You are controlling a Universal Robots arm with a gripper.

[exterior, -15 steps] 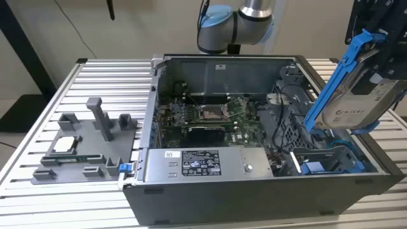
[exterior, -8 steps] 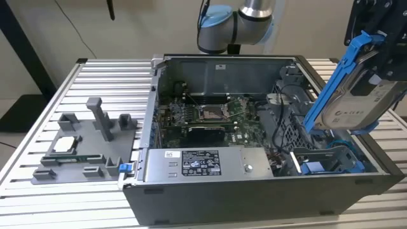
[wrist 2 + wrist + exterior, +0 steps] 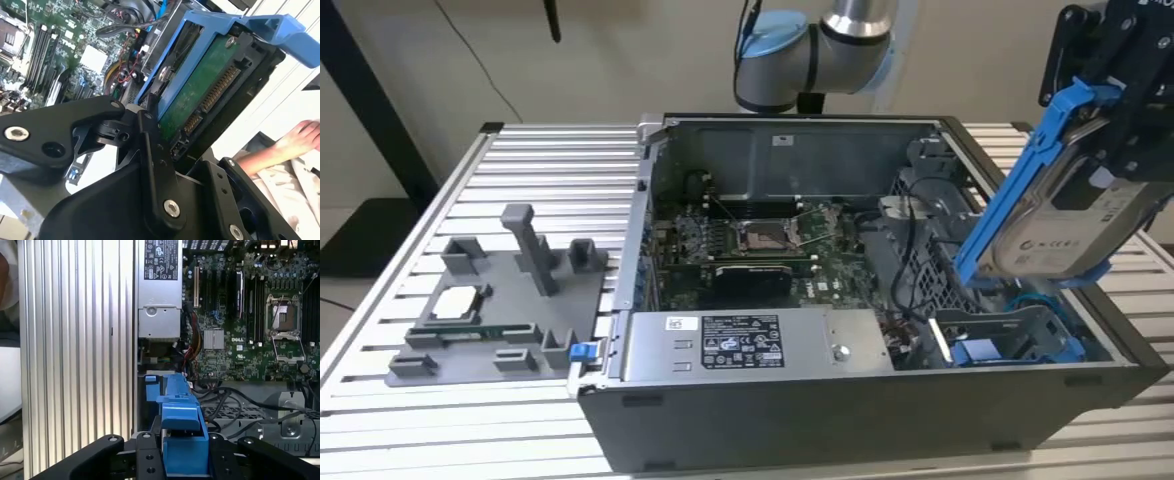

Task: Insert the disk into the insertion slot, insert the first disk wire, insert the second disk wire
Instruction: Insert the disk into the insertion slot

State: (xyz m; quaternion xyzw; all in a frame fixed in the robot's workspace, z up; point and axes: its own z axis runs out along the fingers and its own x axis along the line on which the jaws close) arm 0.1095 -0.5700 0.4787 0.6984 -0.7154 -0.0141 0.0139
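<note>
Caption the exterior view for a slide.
The gripper holds the disk, tilted, above the insertion slot of the open computer case.

Grey-and-blue arm (image 3: pixel 817 48) at the exterior view's top, wrist high on the exterior view's right, black claw (image 3: pixel 1127 140) angled downward, fingers (image 3: pixel 145 460) clamped either side of the tilted disk (image 3: pixel 1067 215)

You see a white label (image 3: pixel 1054 243) on the disk (image 3: pixel 1105 212), a black-and-white sticker (image 3: pixel 740 343) on the power supply (image 3: pixel 851 347), print on both too small to read.
</note>
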